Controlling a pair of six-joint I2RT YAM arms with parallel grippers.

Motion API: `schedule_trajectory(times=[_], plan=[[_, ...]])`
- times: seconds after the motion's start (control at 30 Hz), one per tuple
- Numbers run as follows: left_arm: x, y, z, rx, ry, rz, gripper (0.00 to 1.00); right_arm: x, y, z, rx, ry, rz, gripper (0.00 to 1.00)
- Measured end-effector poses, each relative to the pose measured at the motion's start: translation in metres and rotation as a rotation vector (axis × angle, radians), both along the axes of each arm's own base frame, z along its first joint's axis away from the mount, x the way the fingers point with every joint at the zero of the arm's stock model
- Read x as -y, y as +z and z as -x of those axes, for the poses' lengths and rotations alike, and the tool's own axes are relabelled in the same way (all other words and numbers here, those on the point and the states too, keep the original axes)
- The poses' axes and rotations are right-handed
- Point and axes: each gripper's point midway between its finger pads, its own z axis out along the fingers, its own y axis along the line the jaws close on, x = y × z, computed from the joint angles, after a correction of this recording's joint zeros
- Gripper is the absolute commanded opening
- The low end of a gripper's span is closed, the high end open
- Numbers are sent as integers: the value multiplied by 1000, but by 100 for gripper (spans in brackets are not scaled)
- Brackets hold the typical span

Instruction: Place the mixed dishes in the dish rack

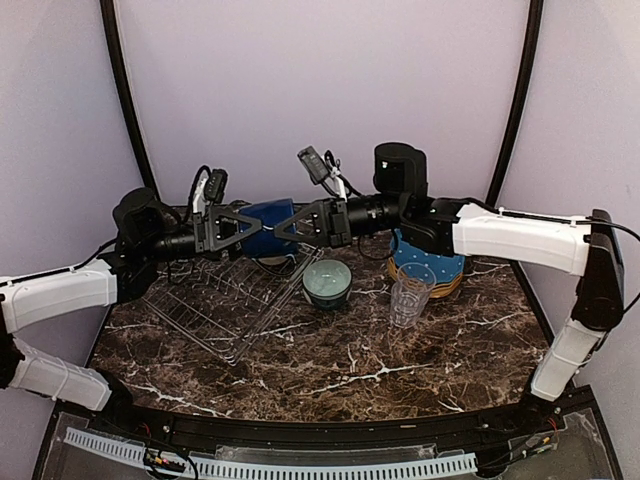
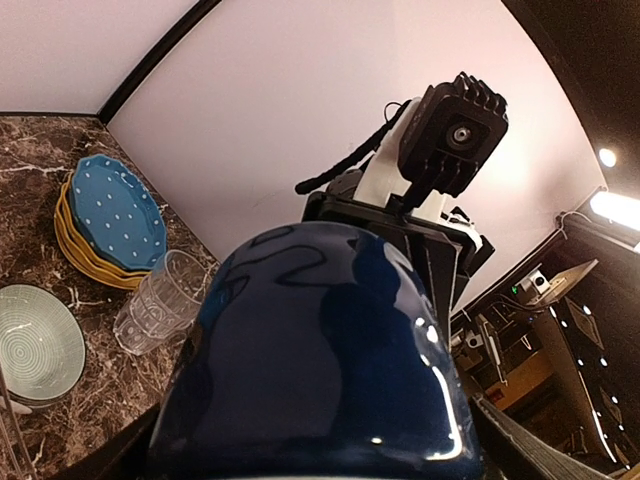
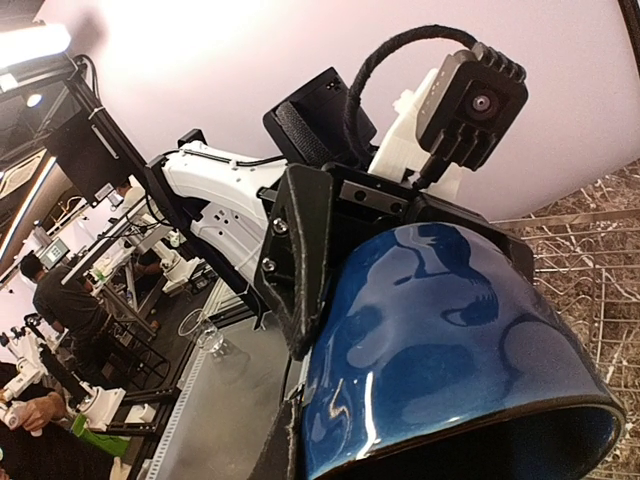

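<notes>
The dark blue mug (image 1: 265, 228) hangs in the air above the far end of the dish rack (image 1: 215, 300), between my two grippers. My right gripper (image 1: 283, 230) is shut on the mug's wall at the rim; one of its padded fingers (image 3: 285, 450) lies against the glossy side of the mug (image 3: 450, 340). My left gripper (image 1: 250, 228) faces it with jaws spread wide on either side of the mug (image 2: 320, 370), which fills the lower part of the left wrist view. The pale-teal bowl (image 1: 327, 282), the clear ribbed glass (image 1: 410, 295) and the plate stack (image 1: 440, 270) stand on the table.
The blue dotted plate (image 2: 110, 215) tops the mustard-yellow ones at the back right. The glass (image 2: 160, 300) sits in front of the plates and the bowl (image 2: 35, 345) just right of the rack. Both forearms stretch across the back of the marble table (image 1: 350, 370).
</notes>
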Motion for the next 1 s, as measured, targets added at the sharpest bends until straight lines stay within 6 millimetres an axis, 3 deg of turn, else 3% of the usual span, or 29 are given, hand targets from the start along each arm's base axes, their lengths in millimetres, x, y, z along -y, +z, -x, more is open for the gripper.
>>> schedule_trajectory(times=[0.13, 0.2, 0.23, 0.33, 0.4, 0.5, 0.57, 0.6, 0.8, 0.9, 1.0], plan=[[4, -1, 1, -6, -12, 4, 79, 1, -1, 0, -13, 12, -9, 0], [5, -2, 1, -8, -9, 4, 65, 2, -1, -1, -15, 13, -12, 0], [5, -2, 0, -8, -8, 4, 53, 2, -1, -2, -16, 13, -14, 3], [6, -3, -1, -8, -3, 3, 20, 3, -3, -3, -19, 12, -18, 24], [7, -5, 0, -10, -5, -4, 6, 4, -2, -5, -16, 11, -24, 40], [7, -13, -2, -25, 1, -29, 1, 8, -2, -14, -9, -13, -31, 57], [4, -18, -9, -42, 24, -62, 1, 11, -7, -20, -12, -36, -19, 74], [1, -19, -13, -46, 38, -76, 1, 13, -10, -24, -16, -53, -9, 77], [-44, -24, -63, -65, 253, -228, 1, 34, -22, -42, -12, -154, 33, 81], [-76, -25, -88, -60, 403, -366, 1, 42, -21, -46, 3, -193, 43, 81], [-94, -27, -106, -51, 493, -513, 1, 46, -23, -47, 12, -212, 52, 81]])
